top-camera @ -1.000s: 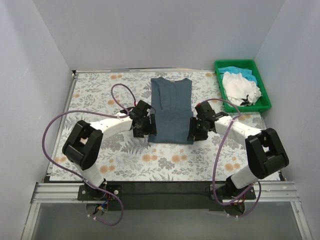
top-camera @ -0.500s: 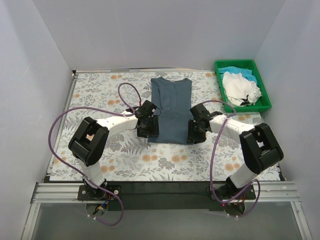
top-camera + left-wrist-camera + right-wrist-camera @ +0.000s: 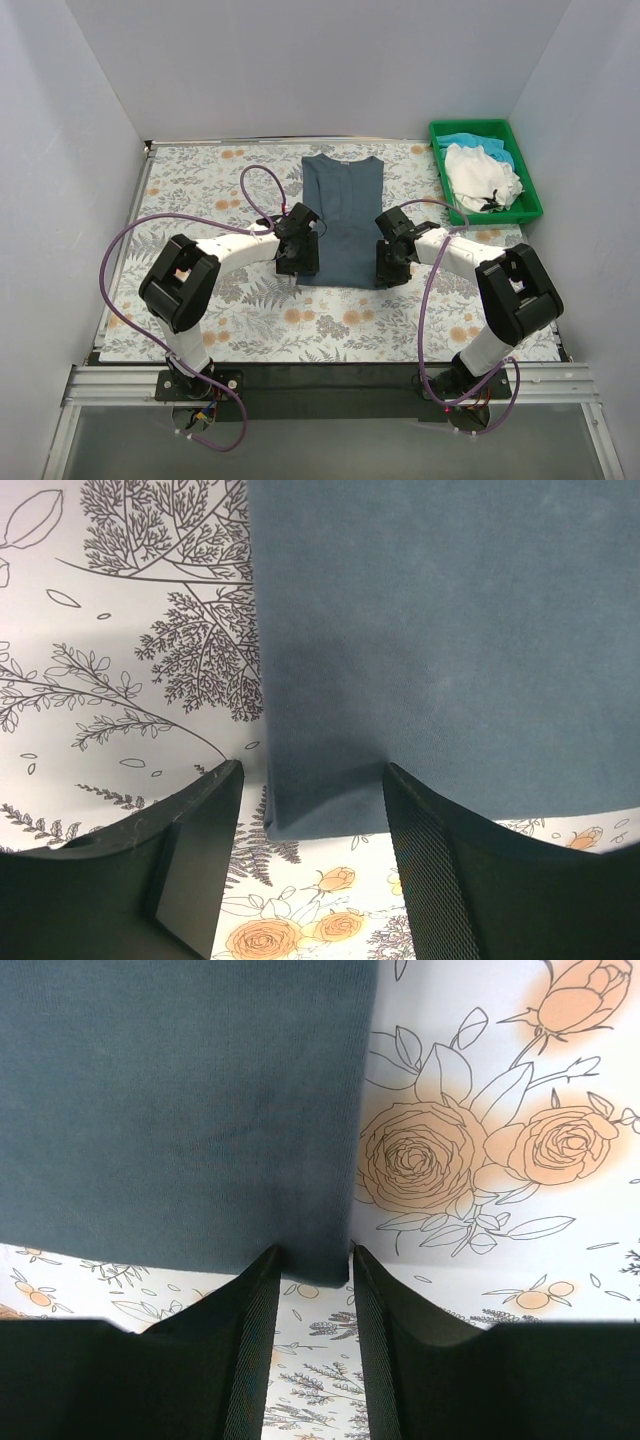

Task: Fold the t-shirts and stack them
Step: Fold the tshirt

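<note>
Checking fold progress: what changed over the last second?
The left gripper and right gripper moved inward onto the near corners of the dark slate blue-grey cloth t-shirt, jaws narrowing astride them. It stayed flat; green plastic tray with white t-shirt and turquoise t-shirt unmoved.

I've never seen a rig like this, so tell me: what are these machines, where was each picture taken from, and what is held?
These are two robot arms bolted at the near edge of a flower-patterned table. The wide picture looks down from above and behind them; each close-up comes from a camera on one wrist. A dark blue-grey t-shirt, folded into a long strip, lies flat. A green tray far right holds a white t-shirt and a turquoise t-shirt. The left gripper stands open astride the shirt's near left corner. The right gripper straddles the near right corner; whether it pinches, I cannot tell.
</note>
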Available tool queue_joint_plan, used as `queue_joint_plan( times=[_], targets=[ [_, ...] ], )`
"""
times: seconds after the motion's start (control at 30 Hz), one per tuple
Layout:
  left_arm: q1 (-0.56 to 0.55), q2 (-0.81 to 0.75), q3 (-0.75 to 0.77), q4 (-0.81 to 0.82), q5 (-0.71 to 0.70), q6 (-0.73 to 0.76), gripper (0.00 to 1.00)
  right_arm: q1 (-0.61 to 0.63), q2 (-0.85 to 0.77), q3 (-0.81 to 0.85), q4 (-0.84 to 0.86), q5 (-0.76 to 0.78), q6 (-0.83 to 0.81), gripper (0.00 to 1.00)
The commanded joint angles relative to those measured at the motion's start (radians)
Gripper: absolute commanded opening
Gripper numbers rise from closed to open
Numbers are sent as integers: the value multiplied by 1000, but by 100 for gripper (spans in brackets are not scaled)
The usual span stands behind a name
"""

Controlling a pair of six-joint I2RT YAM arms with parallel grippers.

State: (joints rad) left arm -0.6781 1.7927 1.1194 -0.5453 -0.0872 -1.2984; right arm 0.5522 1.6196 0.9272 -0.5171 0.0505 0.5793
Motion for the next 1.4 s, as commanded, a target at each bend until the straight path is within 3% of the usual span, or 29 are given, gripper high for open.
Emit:
queue_joint_plan(
  times=[0.0, 0.4, 0.53, 0.93, 1.07, 1.1, 1.17, 1.27, 1.37],
  targets=[
    [-9, 25, -56, -116, -31, -3, 54, 11, 60, -30, -34, 41, 1, 35],
    [-52, 69, -36, -176, -20, 13, 48, 12, 66, -22, -35, 43, -4, 33],
    [-55, 88, -53, -168, -19, 14, 39, 15, 66, -24, -37, 45, -4, 33],
    [-83, 186, -23, -168, 26, 28, 37, 22, 83, -19, -35, 35, -22, 29],
    [-83, 214, -36, -168, 43, 28, 22, 23, 91, -22, -34, 23, -25, 22],
    [-83, 215, -38, -168, 44, 30, 12, 26, 89, -24, -31, 25, -26, 20],
    [-83, 218, -47, -168, 43, 28, 1, 28, 88, -25, -24, 20, -38, 14],
    [-83, 203, -46, -183, 32, 30, 0, 29, 86, -31, -21, 9, -61, 3],
    [-83, 172, -38, -223, 27, 36, 0, 29, 54, -42, -43, -9, -82, 1]
  ],
)
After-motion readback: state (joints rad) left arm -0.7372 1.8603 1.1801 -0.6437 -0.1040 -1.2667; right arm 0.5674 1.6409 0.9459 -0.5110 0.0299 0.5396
